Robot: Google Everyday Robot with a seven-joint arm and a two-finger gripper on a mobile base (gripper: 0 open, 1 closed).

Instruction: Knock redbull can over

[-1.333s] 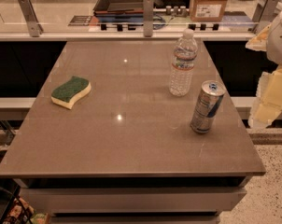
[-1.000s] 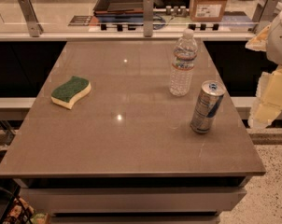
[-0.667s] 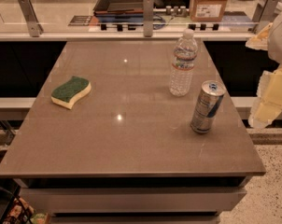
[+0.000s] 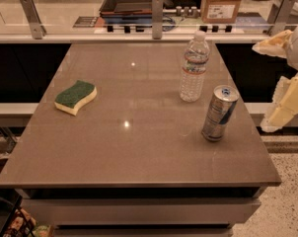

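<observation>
The redbull can (image 4: 218, 113) stands upright on the brown table (image 4: 139, 152), near its right edge, silver and blue with a silver top. My gripper (image 4: 262, 87) hangs off the table's right side, level with the can and apart from it. Its two cream fingers (image 4: 287, 102) are spread apart and hold nothing.
A clear water bottle (image 4: 194, 67) with a white cap stands just behind and left of the can. A green and yellow sponge (image 4: 76, 96) lies at the left. A counter with a cardboard box (image 4: 222, 3) and a dark tray (image 4: 131, 1) runs behind the table.
</observation>
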